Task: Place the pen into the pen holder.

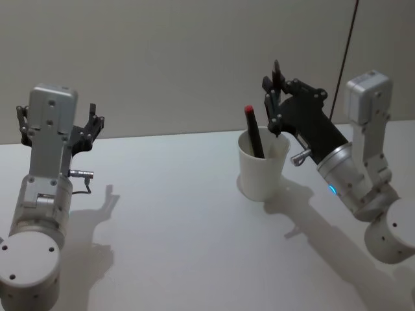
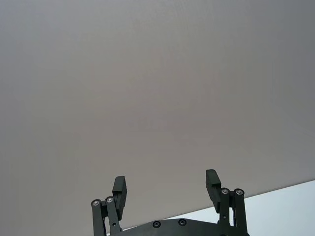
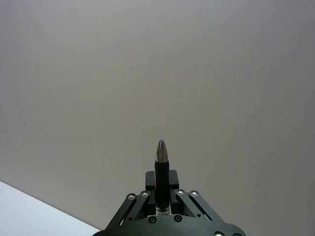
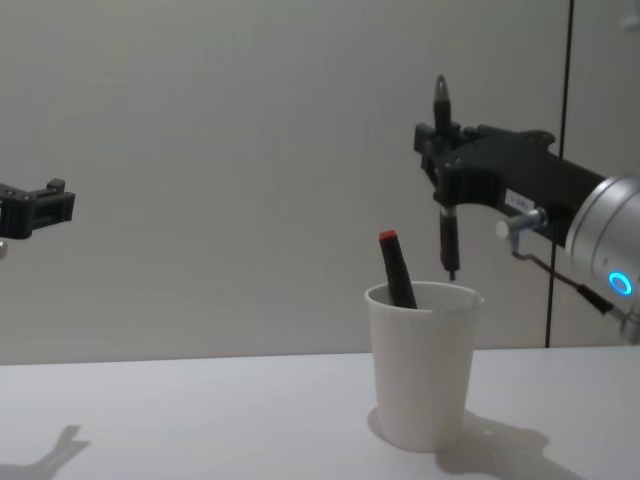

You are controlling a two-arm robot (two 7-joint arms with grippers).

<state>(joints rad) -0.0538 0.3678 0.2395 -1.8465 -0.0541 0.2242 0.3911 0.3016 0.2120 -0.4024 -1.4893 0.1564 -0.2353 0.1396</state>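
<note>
Above cup (image 4: 424,365): pen (image 4: 443,180), unobstructed.

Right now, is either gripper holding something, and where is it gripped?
The right gripper holds a black pen upright around its upper middle, tip just above the cup. The left gripper is open, holding nothing.

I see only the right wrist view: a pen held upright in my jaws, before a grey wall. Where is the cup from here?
Observer: The white cup stands on the table right below. The pen in the right gripper hangs upright, its lower tip just above the rim.
Operator: Is the cup empty?
Observer: No, a red-capped pen leans inside it, toward the robot's left.
Operator: Is the left gripper close to the cup?
Observer: No, the left gripper is raised far to the left, jaws open, holding nothing.
</note>
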